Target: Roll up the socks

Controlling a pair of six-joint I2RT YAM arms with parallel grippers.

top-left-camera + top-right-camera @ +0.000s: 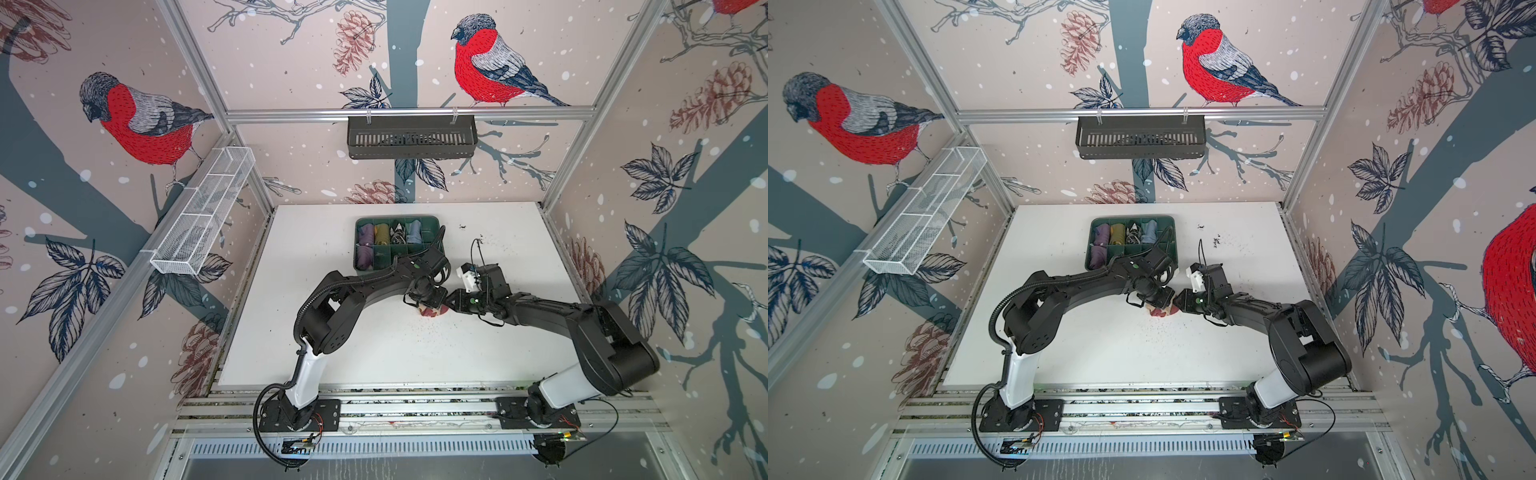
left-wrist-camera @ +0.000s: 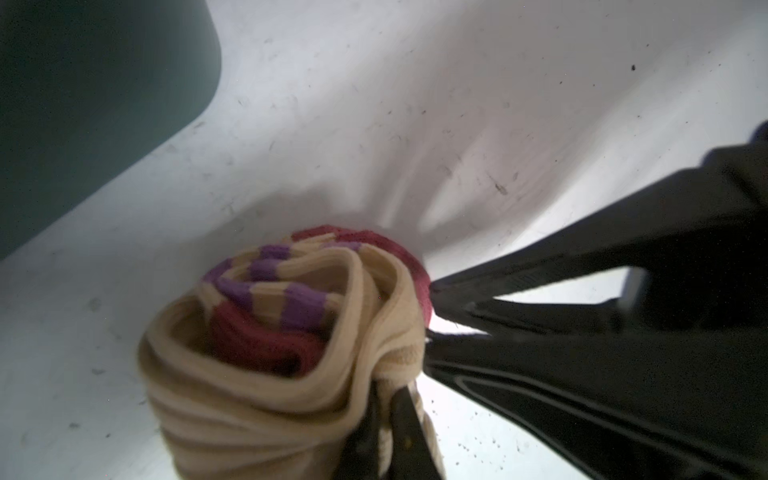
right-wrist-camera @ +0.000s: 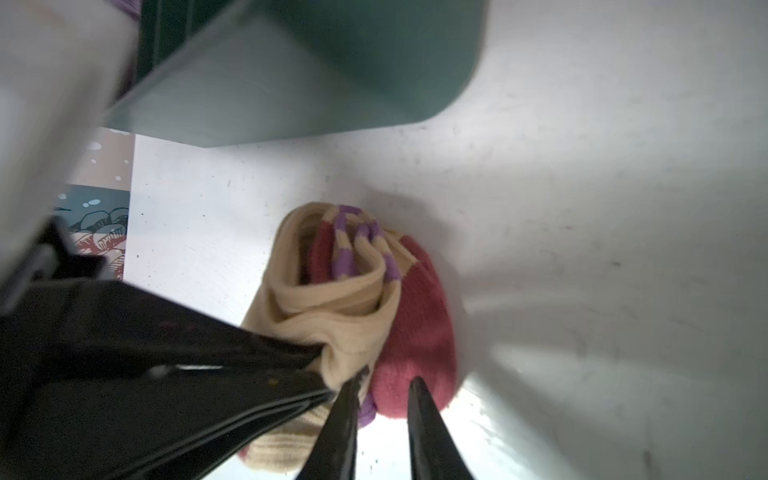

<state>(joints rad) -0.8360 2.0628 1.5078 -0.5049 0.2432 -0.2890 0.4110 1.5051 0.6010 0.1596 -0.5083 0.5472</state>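
The socks (image 3: pixel 345 299) sit as one tight roll on the bench (image 1: pixel 374 353), between both arms. The left pincer (image 2: pixel 388 401) is clamped on the tan outer fold. The right pincer (image 3: pixel 388 376) stands with jaws apart at the dark red toe. Rolling looks nearly done; next, the roll likely needs securing before release.

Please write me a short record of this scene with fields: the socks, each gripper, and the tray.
socks: one rolled sock bundle, tan with dark red parts and purple stripes, at the white table
left gripper: shut, pinching tan fabric of the bundle
right gripper: jaws apart, tips at the bundle's dark red end
green tray: beyond the bundle, apart from it; rolled bundles in several compartments
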